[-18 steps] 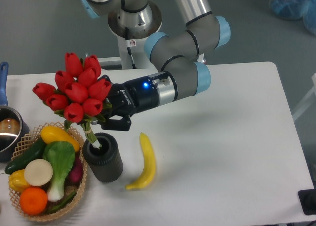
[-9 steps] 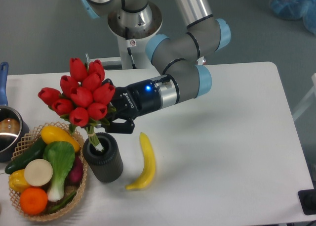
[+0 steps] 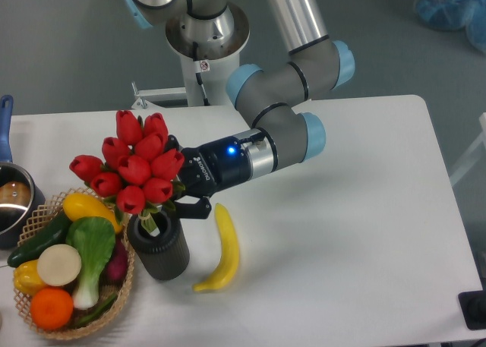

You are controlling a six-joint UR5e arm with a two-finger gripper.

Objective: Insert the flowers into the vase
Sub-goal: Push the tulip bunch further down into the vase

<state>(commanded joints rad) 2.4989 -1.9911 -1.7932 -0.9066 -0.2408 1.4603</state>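
The flowers (image 3: 135, 163), a tight bunch of red tulips on green stems, lean up and to the left above the vase (image 3: 159, 245). Their stem ends reach down into the vase's round mouth. The vase is a short dark ribbed cylinder standing just right of the basket. My gripper (image 3: 176, 194) comes in from the right and is shut on the flowers just below the blooms, directly above the vase's rim. The gripper's fingers are partly hidden behind the leaves.
A yellow banana (image 3: 222, 248) lies just right of the vase. A wicker basket (image 3: 114, 286) of vegetables and fruit touches the vase's left side. A metal pot (image 3: 14, 199) with a blue handle sits at the left edge.
The gripper has moved right and down with the flowers, bringing the blooms lower and closer over the vase and the stems deeper into its mouth.
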